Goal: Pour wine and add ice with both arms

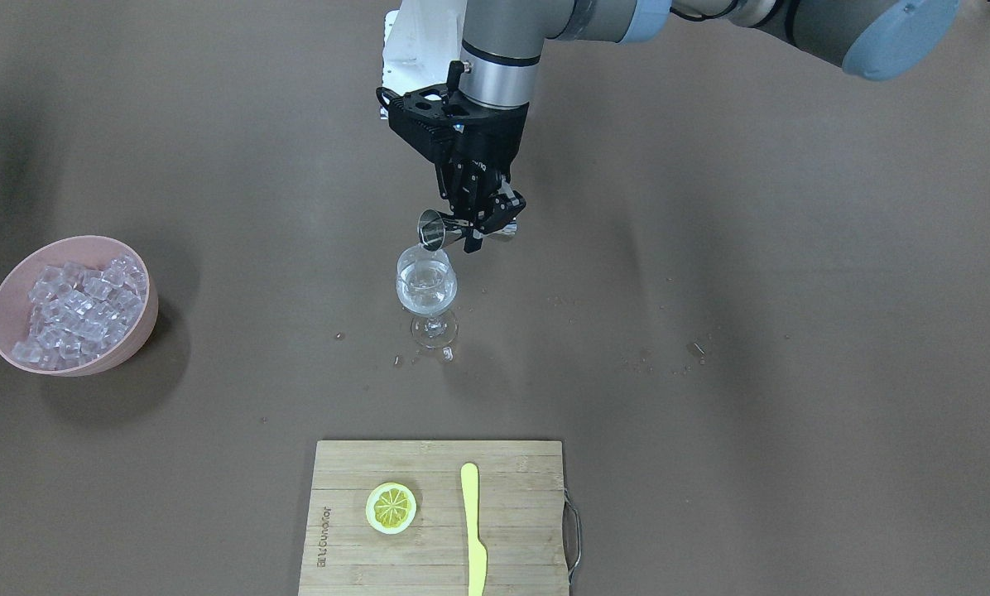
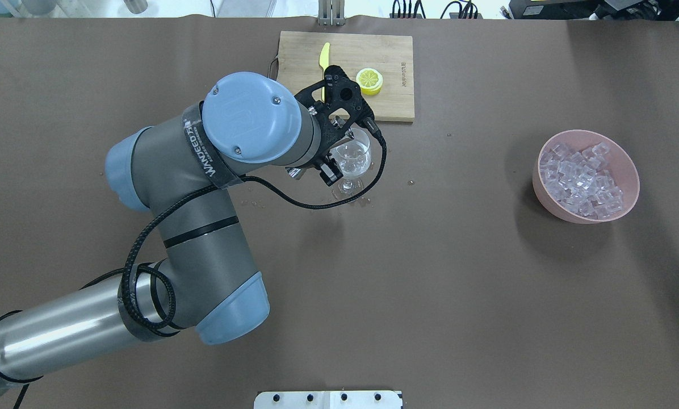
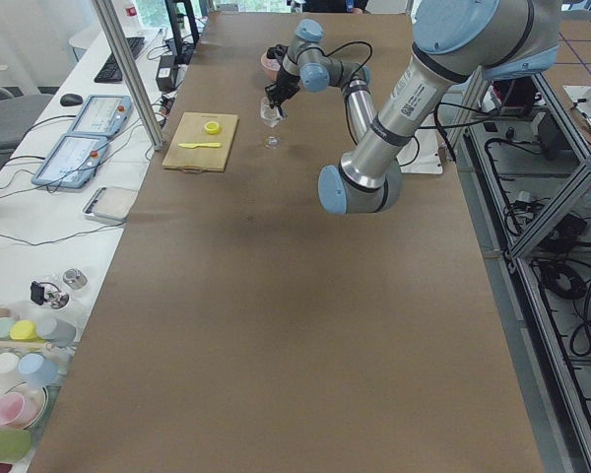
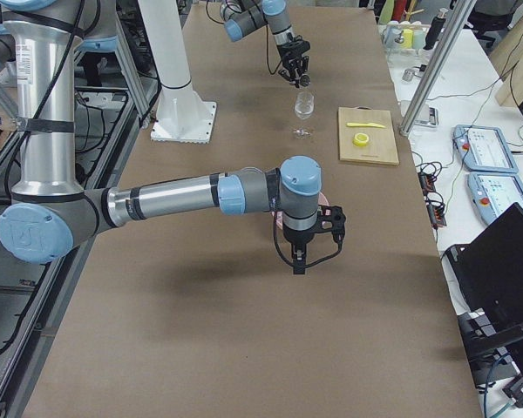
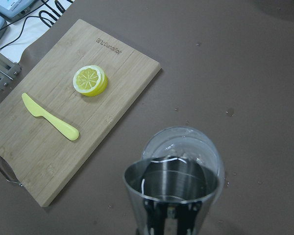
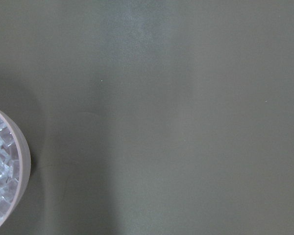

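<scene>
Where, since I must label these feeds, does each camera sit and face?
Front: across the table, facing the base; left arm, glass.
Overhead: behind the base, looking down; left arm.
Left: table's left end; left arm near.
Right: table's right end; right arm near.
Left wrist: over jigger, glass, board; no arm.
Right wrist: over table, bowl rim; no arm.
Shared: front and overhead show bowl.

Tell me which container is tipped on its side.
The steel jigger in the left gripper, mouth over the glass; glass and pink bowl stand upright.
</scene>
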`<state>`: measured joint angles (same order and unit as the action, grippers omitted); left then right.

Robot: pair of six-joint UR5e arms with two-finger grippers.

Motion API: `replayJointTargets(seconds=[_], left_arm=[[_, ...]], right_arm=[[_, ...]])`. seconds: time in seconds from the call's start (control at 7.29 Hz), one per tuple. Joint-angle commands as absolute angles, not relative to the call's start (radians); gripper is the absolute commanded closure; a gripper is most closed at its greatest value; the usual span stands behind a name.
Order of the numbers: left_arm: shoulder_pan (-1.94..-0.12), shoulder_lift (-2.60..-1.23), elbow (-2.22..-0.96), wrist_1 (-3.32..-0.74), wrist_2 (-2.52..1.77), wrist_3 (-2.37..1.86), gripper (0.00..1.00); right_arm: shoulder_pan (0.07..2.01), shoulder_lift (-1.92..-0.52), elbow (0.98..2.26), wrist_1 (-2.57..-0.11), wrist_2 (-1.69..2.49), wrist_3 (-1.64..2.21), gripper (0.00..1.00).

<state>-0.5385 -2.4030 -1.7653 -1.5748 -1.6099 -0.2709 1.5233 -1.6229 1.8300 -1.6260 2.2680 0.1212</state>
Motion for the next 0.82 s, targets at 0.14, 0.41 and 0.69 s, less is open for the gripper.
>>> replayJointTargets(seconds=[0.14,0.41,0.69], left_arm=[[-0.548,-2.42,-1.747,-1.525,-1.608,-0.233,1.0],[-0.551,-2.431,-1.747,-1.49,-1.608,-0.212,1.0],[-0.551,-2.437,-1.746,-1.451,-1.606,-0.181,1.0]], right_arm=[[1.523,-1.623,1.83,-1.626,2.267,0.121,0.0],[1.523,-1.623,1.83,-1.626,2.267,0.121,0.0],[1.523,-1.623,1.83,-1.626,2.267,0.121,0.0]])
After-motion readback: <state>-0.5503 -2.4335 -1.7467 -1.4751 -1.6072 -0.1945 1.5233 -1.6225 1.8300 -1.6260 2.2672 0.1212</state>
